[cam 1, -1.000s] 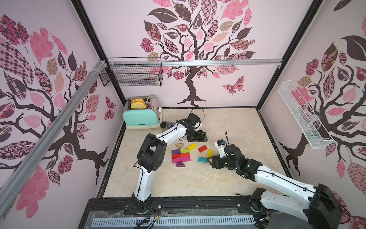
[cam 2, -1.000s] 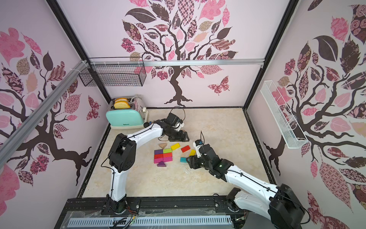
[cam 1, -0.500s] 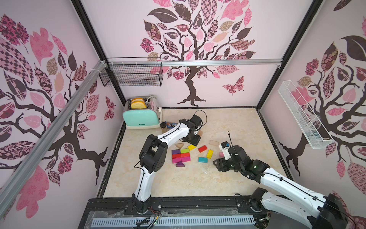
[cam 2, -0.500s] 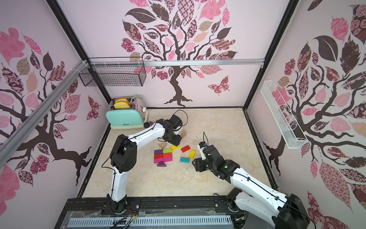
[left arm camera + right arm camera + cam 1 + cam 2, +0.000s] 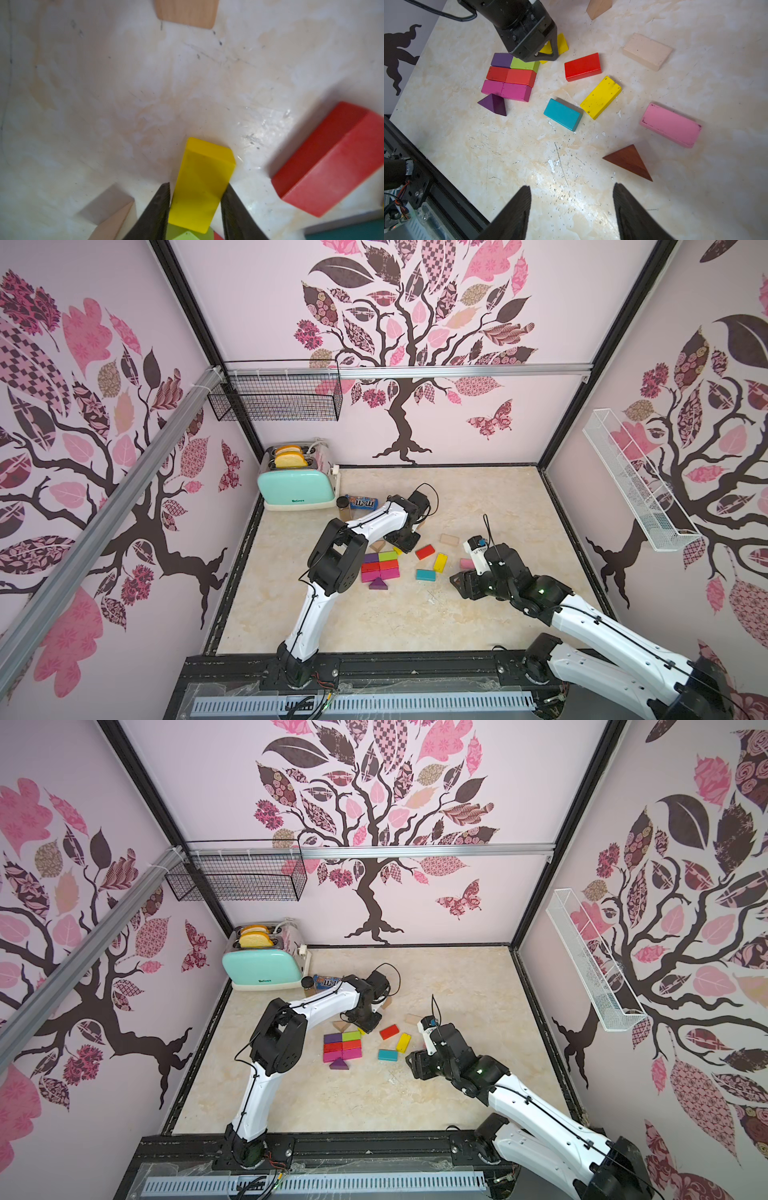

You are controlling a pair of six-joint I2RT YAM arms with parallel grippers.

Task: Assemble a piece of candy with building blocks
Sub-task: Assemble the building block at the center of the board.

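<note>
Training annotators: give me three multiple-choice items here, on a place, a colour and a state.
1. The purple wooden triangle lies: A by the magenta rectangular blocks; B by the toaster; C in the basket.
2. The small wooden block between the left gripper's tips is: A red; B yellow; C teal.
3. The right gripper is: A open, empty; B holding pink block; C holding brown triangle.
Key: A, it lies right beside them; B, wrist view shows yellow; A, tips apart, nothing between.
</note>
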